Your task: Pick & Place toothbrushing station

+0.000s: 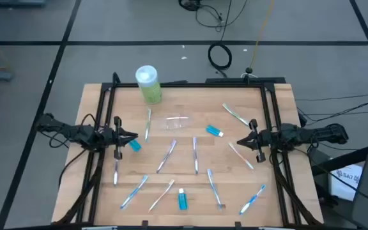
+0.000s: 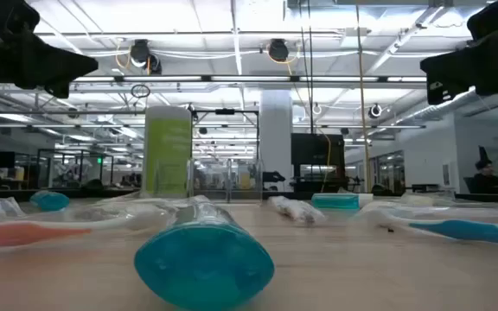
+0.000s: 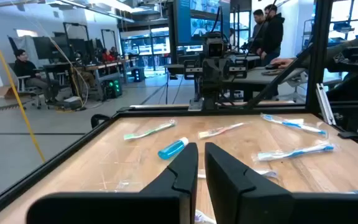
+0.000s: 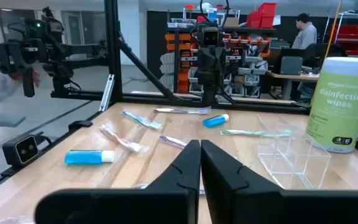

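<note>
Pre-grasp: left end effector (image 1: 135,136) and right end effector (image 1: 239,143) pressed together, empty, hovering above desk (image 1: 190,102). Next: open, pick a toothbrush (image 1: 195,154).

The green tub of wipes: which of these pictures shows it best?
The right wrist view. There the tub of wipes stands large and upright, its "disinfecting wipes" label readable. The high view shows only its white lid and green side from above. The low view has it blurred behind a tube. The left wrist view misses it.
</note>
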`<action>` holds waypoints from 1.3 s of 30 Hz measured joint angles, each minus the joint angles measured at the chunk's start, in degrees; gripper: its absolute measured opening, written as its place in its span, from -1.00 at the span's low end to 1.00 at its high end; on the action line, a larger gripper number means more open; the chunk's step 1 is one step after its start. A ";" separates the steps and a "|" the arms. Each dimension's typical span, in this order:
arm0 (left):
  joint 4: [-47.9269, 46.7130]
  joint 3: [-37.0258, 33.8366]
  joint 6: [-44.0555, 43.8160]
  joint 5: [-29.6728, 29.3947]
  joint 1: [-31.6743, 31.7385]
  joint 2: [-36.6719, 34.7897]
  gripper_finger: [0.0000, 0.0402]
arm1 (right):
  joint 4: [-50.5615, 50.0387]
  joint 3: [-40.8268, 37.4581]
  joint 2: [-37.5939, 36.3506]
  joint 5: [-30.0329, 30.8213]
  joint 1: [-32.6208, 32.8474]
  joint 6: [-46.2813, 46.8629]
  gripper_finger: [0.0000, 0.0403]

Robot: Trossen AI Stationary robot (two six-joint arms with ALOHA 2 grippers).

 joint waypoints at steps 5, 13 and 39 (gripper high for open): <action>0.06 0.00 0.00 0.00 -0.01 0.00 -0.81 | 0.89 -0.01 0.01 0.07 0.02 2.24 -0.96; 0.09 0.01 -0.46 0.00 0.00 0.01 -0.81 | 5.84 -0.01 0.01 0.09 0.00 2.21 -0.96; 3.21 1.62 -12.06 -11.02 0.91 0.01 -0.81 | 27.60 0.01 11.92 17.90 0.00 -4.09 -0.77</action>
